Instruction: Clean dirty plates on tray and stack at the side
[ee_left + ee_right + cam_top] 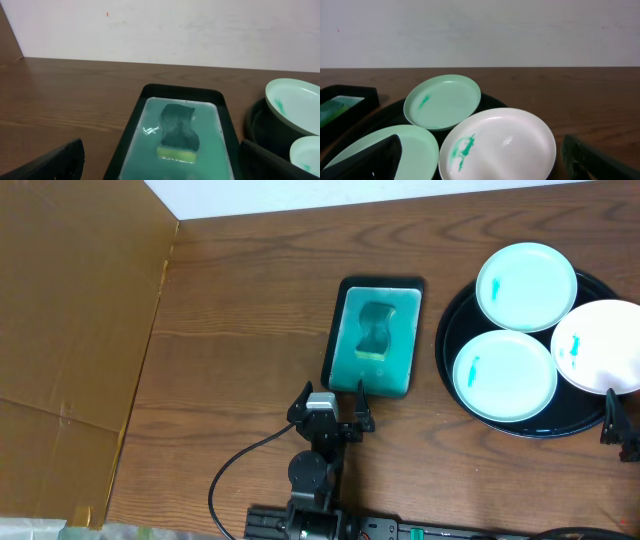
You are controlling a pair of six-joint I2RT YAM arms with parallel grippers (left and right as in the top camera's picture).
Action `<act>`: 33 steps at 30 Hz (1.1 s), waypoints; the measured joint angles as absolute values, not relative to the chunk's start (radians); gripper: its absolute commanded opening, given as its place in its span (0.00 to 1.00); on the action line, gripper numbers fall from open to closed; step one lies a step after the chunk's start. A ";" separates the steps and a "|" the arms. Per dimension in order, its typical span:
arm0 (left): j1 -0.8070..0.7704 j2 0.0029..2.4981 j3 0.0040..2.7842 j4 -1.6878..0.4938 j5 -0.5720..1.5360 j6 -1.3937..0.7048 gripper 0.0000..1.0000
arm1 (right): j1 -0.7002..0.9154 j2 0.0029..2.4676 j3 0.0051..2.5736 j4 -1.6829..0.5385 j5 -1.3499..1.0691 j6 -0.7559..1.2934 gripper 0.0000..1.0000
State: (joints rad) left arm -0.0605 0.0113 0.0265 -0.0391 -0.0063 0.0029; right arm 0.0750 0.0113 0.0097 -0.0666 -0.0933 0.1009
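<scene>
Three plates lie on the round black tray [450,330] at the right: a pale aqua one at the back [526,286], a pale aqua one in front [505,375], and a white one [598,346] at the right edge. Each carries a small blue-green smear. In the right wrist view the white plate [500,145] lies just ahead of my open right gripper [482,162], with the back plate [442,102] and front plate [385,150] to its left. My left gripper [332,412] is open and empty just in front of the teal tray.
A rectangular black-rimmed teal tray [345,300] holds a dark sponge with a yellow base [375,330], also in the left wrist view [178,132]. Brown cardboard [70,320] covers the table's left side. A white wall runs along the back.
</scene>
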 measured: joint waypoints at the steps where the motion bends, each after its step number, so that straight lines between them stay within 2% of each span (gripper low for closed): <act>1: -0.060 0.011 0.027 -0.039 -0.006 0.003 0.97 | 0.075 0.011 0.010 -0.067 -0.094 0.101 0.99; 11: -0.060 0.011 0.027 -0.038 -0.004 -0.005 0.97 | 0.075 0.011 0.010 -0.067 -0.094 0.101 0.99; 17: -0.060 0.011 0.021 0.000 0.196 -0.228 0.97 | 0.075 0.011 0.010 -0.067 -0.094 0.101 0.99; 21: -0.060 0.011 0.007 0.179 0.348 -0.452 0.98 | 0.075 0.011 0.010 -0.066 -0.093 0.101 0.99; 25: -0.060 0.011 0.009 0.440 0.408 -0.551 0.97 | 0.075 0.011 0.010 -0.066 -0.093 0.101 0.99; 29: -0.060 0.011 0.034 0.519 0.416 -0.541 0.97 | 0.075 0.011 0.010 -0.066 -0.093 0.101 0.99; 33: -0.060 0.098 0.239 0.363 0.341 -0.427 0.97 | 0.075 0.012 0.010 -0.067 -0.093 0.101 0.99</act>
State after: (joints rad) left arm -0.0605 0.0982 0.2394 0.3626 0.3412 -0.4271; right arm 0.0753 0.0116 0.0097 -0.0666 -0.0933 0.1009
